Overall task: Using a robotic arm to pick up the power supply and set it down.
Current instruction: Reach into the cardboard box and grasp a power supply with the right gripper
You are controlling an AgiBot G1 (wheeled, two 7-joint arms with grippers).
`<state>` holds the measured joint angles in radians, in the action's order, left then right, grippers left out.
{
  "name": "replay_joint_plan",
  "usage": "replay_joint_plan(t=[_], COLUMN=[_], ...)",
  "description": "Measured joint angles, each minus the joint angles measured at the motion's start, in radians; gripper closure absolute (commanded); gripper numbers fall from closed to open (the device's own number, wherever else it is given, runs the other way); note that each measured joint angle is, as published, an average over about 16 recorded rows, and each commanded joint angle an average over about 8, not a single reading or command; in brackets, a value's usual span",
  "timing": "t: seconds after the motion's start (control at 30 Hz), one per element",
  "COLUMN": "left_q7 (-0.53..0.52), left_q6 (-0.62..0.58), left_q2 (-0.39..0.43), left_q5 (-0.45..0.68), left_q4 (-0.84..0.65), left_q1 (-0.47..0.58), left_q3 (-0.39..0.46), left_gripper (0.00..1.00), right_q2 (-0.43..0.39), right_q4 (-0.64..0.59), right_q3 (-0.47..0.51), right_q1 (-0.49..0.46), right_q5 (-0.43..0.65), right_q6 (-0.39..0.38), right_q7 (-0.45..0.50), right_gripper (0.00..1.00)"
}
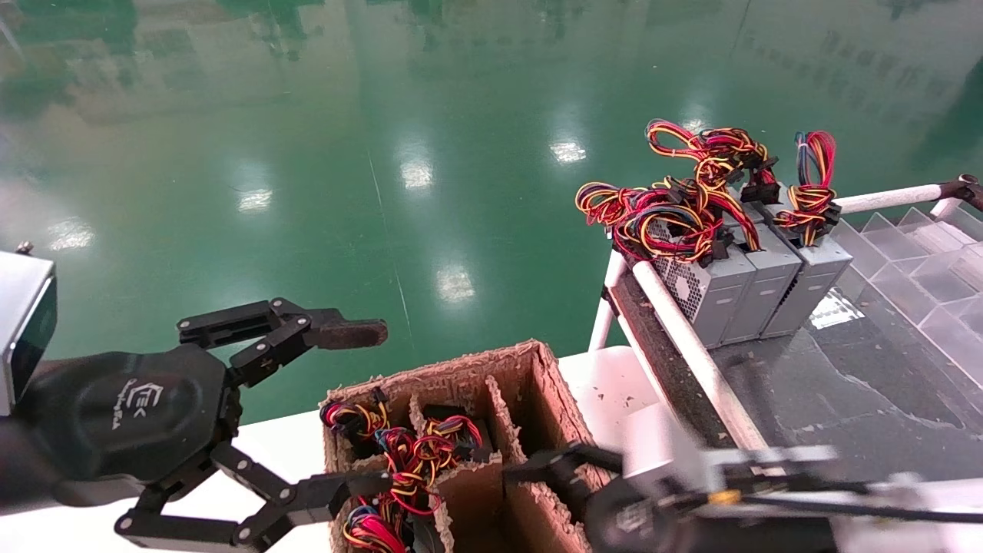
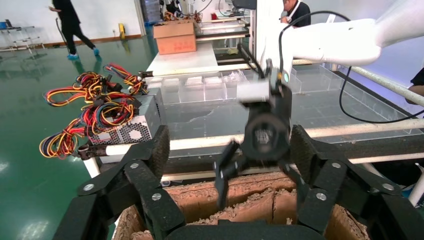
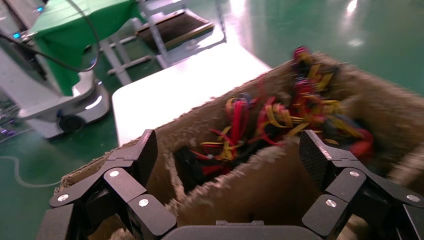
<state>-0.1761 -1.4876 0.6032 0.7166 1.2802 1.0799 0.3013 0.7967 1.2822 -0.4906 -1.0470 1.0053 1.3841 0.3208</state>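
Now you can see your right gripper [image 1: 553,480] low over the cardboard box [image 1: 461,369], at the side nearest the conveyor; its fingers [image 3: 135,160] are spread wide and they hold nothing. Below it, the divided compartments of the box hold power supplies, of which mostly the red, yellow and black wire bundles [image 3: 280,120] show. Your left gripper [image 1: 338,407] hangs beside the box on its other side, over the edge of the white table [image 1: 284,445]; it is partly open and empty, with one finger [image 1: 353,333] out above the green floor [image 1: 307,153]. Three more grey power supplies [image 1: 756,288] stand side by side, touching each other, on the dark conveyor [image 1: 829,369], well apart from both grippers, with their looped wires [image 1: 691,192] piled on top.
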Motion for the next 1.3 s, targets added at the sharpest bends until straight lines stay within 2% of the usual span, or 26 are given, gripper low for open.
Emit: replay_joint_plan(t=[0.37, 0.43, 0.47, 0.63, 0.7, 0.73, 1.3], left_q7=[0.000, 0.000, 0.000, 0.000, 0.001, 0.001, 0.001], left_q6=[0.000, 0.000, 0.000, 0.000, 0.000, 0.000, 0.001], left_q2=[0.000, 0.000, 0.000, 0.000, 0.000, 0.000, -0.001], left_q5=[0.000, 0.000, 0.000, -0.001, -0.001, -0.001, -0.001], left_q4=[0.000, 0.000, 0.000, 0.000, 0.000, 0.000, 0.000], left_q1=[0.000, 0.000, 0.000, 0.000, 0.000, 0.000, 0.000], left_q3=[0.001, 0.001, 0.001, 0.001, 0.001, 0.001, 0.002], left_gripper=[0.00, 0.00, 0.00, 0.00, 0.00, 0.00, 0.00], right_q2=[0.110, 0.124, 0.130, 0.158, 0.170, 0.176, 0.285], right_q4=[0.001, 0.000, -0.002, -0.007, -0.010, -0.012, -0.092], right_q3=[-0.075, -0.085, -0.090, -0.109, -0.115, -0.119, -0.169], right_q1=[-0.020, -0.022, -0.022, -0.026, -0.027, -0.028, -0.056], right_q5=[0.092, 0.105, 0.111, 0.140, 0.148, 0.152, 0.227], right_q6=[-0.036, -0.041, -0.043, -0.060, -0.066, -0.068, -0.125], right_q7=[0.038, 0.043, 0.046, 0.059, 0.064, 0.067, 0.097], right_gripper=[0.01, 0.14, 0.24, 0.86, 0.97, 1.00, 1.00])
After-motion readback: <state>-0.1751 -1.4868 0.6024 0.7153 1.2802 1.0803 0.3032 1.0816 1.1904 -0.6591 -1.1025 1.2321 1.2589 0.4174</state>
